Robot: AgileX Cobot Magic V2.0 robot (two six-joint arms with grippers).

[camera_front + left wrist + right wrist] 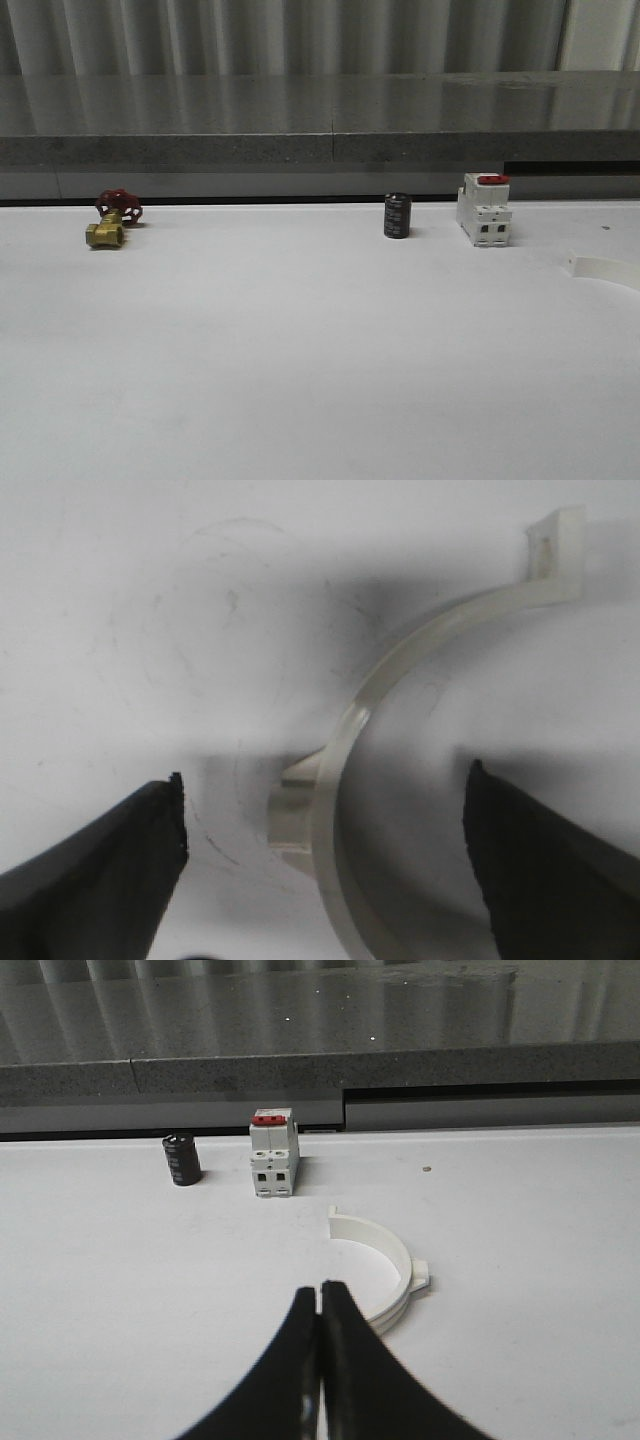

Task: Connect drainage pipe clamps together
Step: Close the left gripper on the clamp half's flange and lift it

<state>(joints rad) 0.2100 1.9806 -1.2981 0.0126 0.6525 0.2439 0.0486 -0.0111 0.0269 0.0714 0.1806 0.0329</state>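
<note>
On the white table [300, 380] I log three items in a row along the far edge. Far left: brass valve [112, 222] with red handwheel, lying on its side. Right of centre: black cylindrical capacitor [397, 216], upright. Just beside it, to the right: white circuit breaker [484, 209] with red top, upright. Behind: grey ledge [320, 120].

No readable text is showing anywhere; any markings on the switch [273, 1154] and the black cylinder [181, 1159] are appearing too small and blurred to read
</note>
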